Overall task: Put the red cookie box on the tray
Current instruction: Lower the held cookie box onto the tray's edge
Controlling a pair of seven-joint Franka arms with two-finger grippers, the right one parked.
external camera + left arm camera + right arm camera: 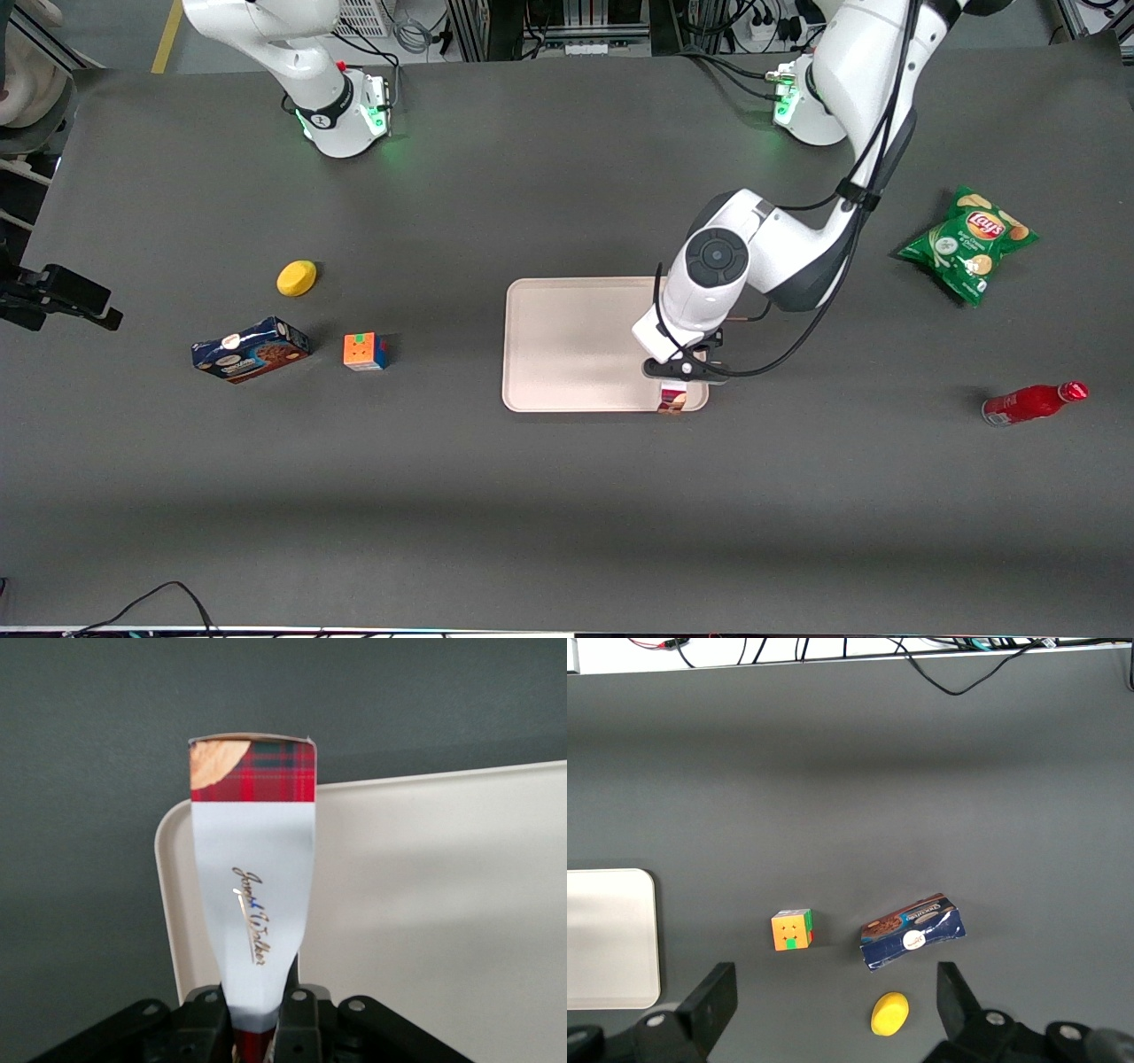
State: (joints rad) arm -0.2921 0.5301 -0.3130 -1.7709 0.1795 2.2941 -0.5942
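The wrist view shows the gripper (261,1014) clamped on the red cookie box (253,877), its white side and tartan end facing the camera; from the front only the box's end (672,398) peeks out beneath the arm. It hangs over the tray (567,346) corner nearest the front camera.
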